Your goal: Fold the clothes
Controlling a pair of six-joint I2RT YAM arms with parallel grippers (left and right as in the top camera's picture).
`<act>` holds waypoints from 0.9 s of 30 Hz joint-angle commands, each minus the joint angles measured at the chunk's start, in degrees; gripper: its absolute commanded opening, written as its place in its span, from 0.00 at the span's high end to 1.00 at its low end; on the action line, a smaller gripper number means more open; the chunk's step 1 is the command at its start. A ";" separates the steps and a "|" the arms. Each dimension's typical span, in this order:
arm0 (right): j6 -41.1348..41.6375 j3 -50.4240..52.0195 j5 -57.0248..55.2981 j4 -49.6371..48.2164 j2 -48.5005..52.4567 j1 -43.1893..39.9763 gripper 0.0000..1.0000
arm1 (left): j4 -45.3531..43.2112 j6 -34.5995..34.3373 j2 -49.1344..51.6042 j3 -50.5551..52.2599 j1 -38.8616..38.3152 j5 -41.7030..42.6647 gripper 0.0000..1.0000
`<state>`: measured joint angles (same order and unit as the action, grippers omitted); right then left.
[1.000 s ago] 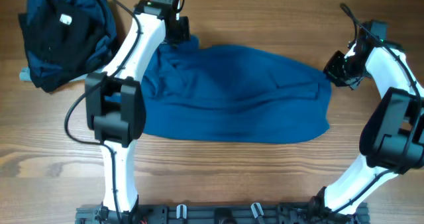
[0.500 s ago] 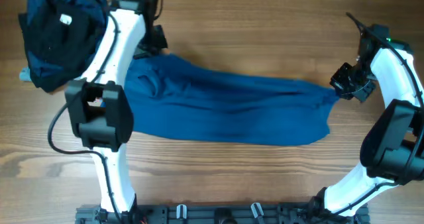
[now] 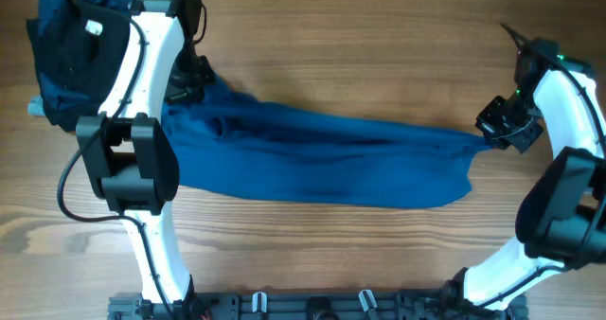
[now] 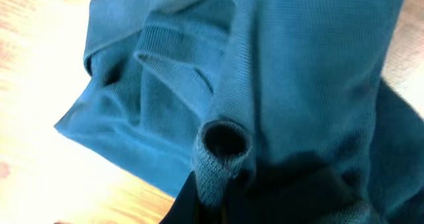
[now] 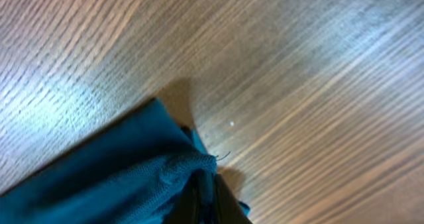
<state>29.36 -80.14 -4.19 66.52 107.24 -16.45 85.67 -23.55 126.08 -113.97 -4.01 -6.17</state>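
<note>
A blue knit garment (image 3: 322,159) lies stretched across the wooden table between my two arms. My left gripper (image 3: 189,79) is shut on its upper left corner; the left wrist view shows a rolled bit of blue fabric (image 4: 222,148) pinched in the jaws (image 4: 222,204). My right gripper (image 3: 494,131) is shut on the garment's upper right corner; the right wrist view shows the blue cloth edge (image 5: 152,168) clamped between the fingers (image 5: 202,201). The garment's top edge is pulled taut between the grippers.
A pile of dark blue and black clothes (image 3: 80,50) with a white label sits at the far left corner, just left of my left arm. Bare wooden table (image 3: 360,45) lies behind and in front of the garment.
Both grippers have pulled outward, the left going left and the right going right and a little down. The garment has gone from a wider spread to a longer, narrower band.
</note>
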 commanded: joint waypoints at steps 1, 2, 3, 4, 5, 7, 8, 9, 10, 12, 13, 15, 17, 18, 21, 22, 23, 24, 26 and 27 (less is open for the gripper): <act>0.68 -0.35 -2.73 1.49 -4.76 -0.50 0.96 | 2.16 -0.94 -1.16 -0.04 0.83 -1.40 0.94; 0.68 -0.33 -2.71 2.40 -5.53 -0.50 0.96 | 2.75 -0.92 -1.16 -0.04 0.83 -1.44 0.92; 0.68 -0.33 -2.73 3.30 -5.92 -0.50 0.96 | 3.17 -0.94 -1.16 -0.04 0.83 -1.46 0.92; 0.68 -0.33 -2.75 4.11 -6.14 -0.50 0.96 | 3.67 -0.94 -1.16 -0.04 0.83 -1.55 0.92; 0.70 -0.33 -2.75 4.96 -6.23 -0.50 0.96 | 4.17 -0.94 -1.16 -0.04 0.83 -2.12 0.92; 0.90 -0.33 -2.64 6.25 -6.23 -0.50 0.96 | 6.93 -0.96 -1.16 -0.04 0.83 -4.44 0.95; 1.09 -0.33 -2.64 6.67 -6.23 -0.50 0.96 | 7.82 -0.96 -1.16 -0.04 0.83 -4.44 0.95; 1.05 -0.33 -2.67 7.34 -6.23 -0.50 0.96 | 8.74 -0.96 -1.16 -0.04 0.83 -4.44 0.95; 0.68 -0.33 -2.67 8.24 -6.23 -0.50 0.96 | 10.10 -0.96 -1.16 -0.04 0.83 -4.44 0.94; -0.87 -0.33 -2.67 9.11 -6.23 -0.46 0.96 | 10.88 -0.96 -1.16 -0.04 0.81 -4.42 0.96; -0.90 -0.33 -2.69 9.25 -6.23 -0.46 0.96 | 10.91 -0.94 -1.16 -0.04 0.81 -4.42 0.96; -1.44 -0.33 -2.67 9.88 -6.23 -0.46 0.96 | 10.91 -0.92 -1.16 -0.04 0.83 -4.44 0.90; -4.07 -0.33 -2.67 10.10 -6.23 -0.46 0.85 | 10.91 -0.87 -1.16 -0.04 0.83 -4.92 0.71; -4.72 -0.33 -2.67 10.19 -6.23 -0.46 0.62 | 10.91 -0.70 -1.16 -0.04 0.81 -5.49 0.49; -6.36 -0.33 -2.67 10.38 -6.23 -0.46 0.15 | 10.88 -0.68 -1.16 -0.04 0.81 -6.60 0.10; -6.82 -0.33 -2.27 10.16 -6.23 -0.46 0.14 | 10.86 -0.70 -1.16 -0.04 0.81 -6.56 0.09; -6.86 -0.33 -1.64 9.77 -6.23 -0.46 0.14 | 10.80 -0.72 -1.16 -0.04 0.81 -6.54 0.10; -7.23 -0.33 0.11 9.09 -6.23 -0.46 0.14 | 10.58 -0.74 -1.16 -0.04 0.74 -6.49 0.10; -10.75 -0.33 5.95 7.61 -6.23 -0.46 0.14 | 9.88 -0.68 -1.16 -0.04 0.48 -4.48 0.13; -12.15 -0.33 9.22 6.71 -6.23 -0.46 0.13 | 9.53 -0.68 -1.16 -0.04 0.13 -2.95 0.16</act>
<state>21.50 -80.14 -2.57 74.46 102.39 -16.64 95.74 -24.32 126.08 -113.97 -3.57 -11.35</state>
